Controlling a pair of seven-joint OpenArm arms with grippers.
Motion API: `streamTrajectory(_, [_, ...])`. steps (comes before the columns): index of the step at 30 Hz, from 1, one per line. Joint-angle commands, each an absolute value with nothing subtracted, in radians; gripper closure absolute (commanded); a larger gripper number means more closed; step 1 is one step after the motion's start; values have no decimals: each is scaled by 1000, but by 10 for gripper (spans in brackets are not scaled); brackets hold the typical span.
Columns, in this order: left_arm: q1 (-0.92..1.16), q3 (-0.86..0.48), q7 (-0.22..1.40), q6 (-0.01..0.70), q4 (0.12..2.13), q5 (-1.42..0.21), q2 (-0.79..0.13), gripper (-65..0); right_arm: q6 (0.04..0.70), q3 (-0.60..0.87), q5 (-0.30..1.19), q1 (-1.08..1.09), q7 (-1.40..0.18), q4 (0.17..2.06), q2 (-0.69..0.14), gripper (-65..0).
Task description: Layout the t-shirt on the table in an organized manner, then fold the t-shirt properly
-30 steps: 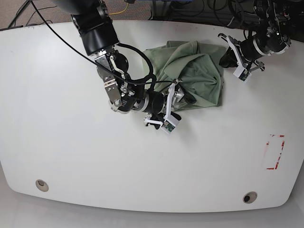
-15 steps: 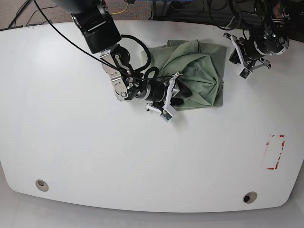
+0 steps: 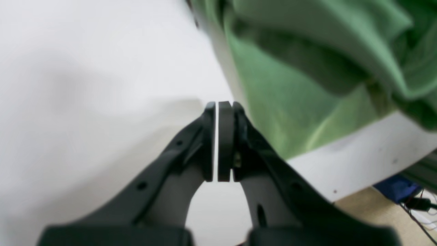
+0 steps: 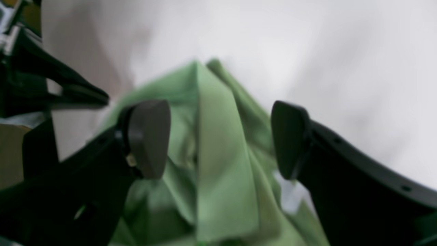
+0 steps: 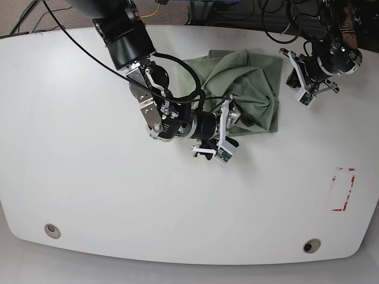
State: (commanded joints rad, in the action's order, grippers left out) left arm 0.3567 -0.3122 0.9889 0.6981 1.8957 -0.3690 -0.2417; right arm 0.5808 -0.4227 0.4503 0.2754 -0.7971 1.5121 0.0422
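The pale green t-shirt (image 5: 246,89) lies crumpled near the far edge of the white table (image 5: 89,177). My right gripper (image 5: 238,121) is at the shirt's lower left part. In the right wrist view the right gripper (image 4: 218,112) is open, its fingers either side of a raised fold of the t-shirt (image 4: 218,143), not closed on it. My left gripper (image 5: 294,76) hangs just right of the shirt's upper right corner. In the left wrist view the left gripper (image 3: 217,107) is shut with nothing between its pads, and the t-shirt (image 3: 290,102) lies close beside it.
A red tape rectangle (image 5: 342,189) marks the table at the right. Two grommet holes (image 5: 52,230) (image 5: 311,245) sit near the front edge. The table's far edge (image 3: 358,171) runs right behind the shirt, with cables and a blue object (image 3: 396,188) beyond it.
My right gripper has slid further right along the shirt's lower left part, raised above the cloth. The left gripper has shifted slightly beside the shirt's right corner.
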Motion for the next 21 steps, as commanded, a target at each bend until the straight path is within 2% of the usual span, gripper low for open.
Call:
streamTrajectory(8, [341,-312,990,698,1894,-367,-242,0,584,-427,449,294,-785,1434,59,-445])
streamTrajectory(21, [340,-312,990,698,1890,-366,-242,0,591,-429,449,300,-631,1248,51,-445])
